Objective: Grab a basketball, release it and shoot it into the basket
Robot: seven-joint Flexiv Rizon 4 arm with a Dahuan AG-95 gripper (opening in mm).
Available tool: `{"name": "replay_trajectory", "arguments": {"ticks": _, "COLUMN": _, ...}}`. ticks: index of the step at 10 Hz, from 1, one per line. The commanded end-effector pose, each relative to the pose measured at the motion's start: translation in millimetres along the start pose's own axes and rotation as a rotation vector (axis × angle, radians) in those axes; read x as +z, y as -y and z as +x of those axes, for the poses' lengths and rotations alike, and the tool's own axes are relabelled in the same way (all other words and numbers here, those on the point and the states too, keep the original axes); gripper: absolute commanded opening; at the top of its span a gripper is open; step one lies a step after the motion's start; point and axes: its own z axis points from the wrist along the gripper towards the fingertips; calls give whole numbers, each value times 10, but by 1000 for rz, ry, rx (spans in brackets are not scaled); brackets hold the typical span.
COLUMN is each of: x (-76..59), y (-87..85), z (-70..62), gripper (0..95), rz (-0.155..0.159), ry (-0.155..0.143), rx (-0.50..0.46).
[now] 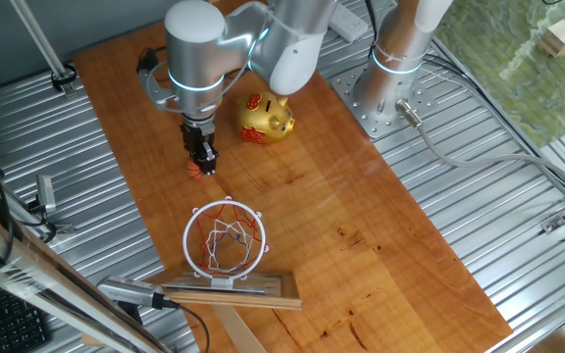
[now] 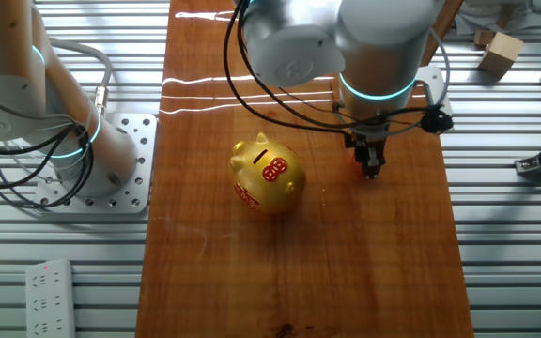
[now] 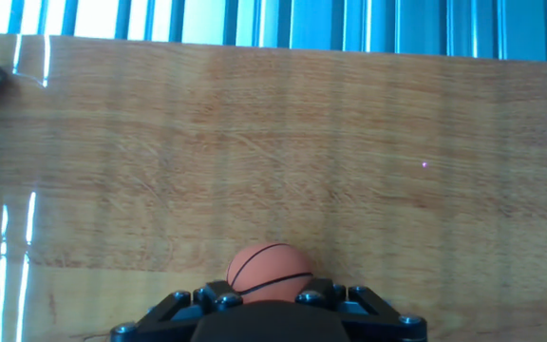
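Reddish wooden worktop, and the silver arm drops straight down near its long edge, black two-finger gripper pointing vertically, fingers pinching the tiny orange seamed basketball above the board; white-and-red netted basket waits by the end edge.

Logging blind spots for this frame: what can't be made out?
- Ball: mostly hidden behind the gripper in both fixed views.
- Basket: outside hand view and the other fixed view.
- Piggy bank: outside hand view.
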Motion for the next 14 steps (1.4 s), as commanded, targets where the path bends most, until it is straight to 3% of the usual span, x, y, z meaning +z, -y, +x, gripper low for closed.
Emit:
{"name": "replay_trajectory", "arguments": {"ticks": 1, "x": -306, "y": 11, "z": -43, "gripper": 0, "rz": -2, "ry": -16, "rx": -3}}
{"name": "replay_trajectory", "arguments": {"ticks": 5, "x": -978, "y": -60, "z": -116, "gripper": 0, "rz": -2, "ry": -11, "rx": -17}}
{"name": "replay_trajectory", "arguments": {"ticks": 6, "x": -1082, "y": -87, "z": -132, "gripper": 0, "rz": 0, "ry": -9, "rx": -21}}
{"name": "replay_trajectory", "arguments": {"ticks": 8, "x": -1487, "y": -248, "z": -224, "gripper": 0, "rz": 9, "ry": -12, "rx": -25}}
{"name": "replay_trajectory", "arguments": {"ticks": 11, "x": -1887, "y": -510, "z": -396, "gripper": 0, "rz": 10, "ry": -21, "rx": -6}}
{"name": "replay_trajectory", "arguments": {"ticks": 13, "x": -2095, "y": -721, "z": -552, "gripper": 0, "rz": 14, "ry": -33, "rx": 20}}
{"name": "replay_trajectory", "arguments": {"ticks": 14, "x": -2134, "y": -766, "z": -576, "gripper": 0, "rz": 14, "ry": -34, "rx": 25}}
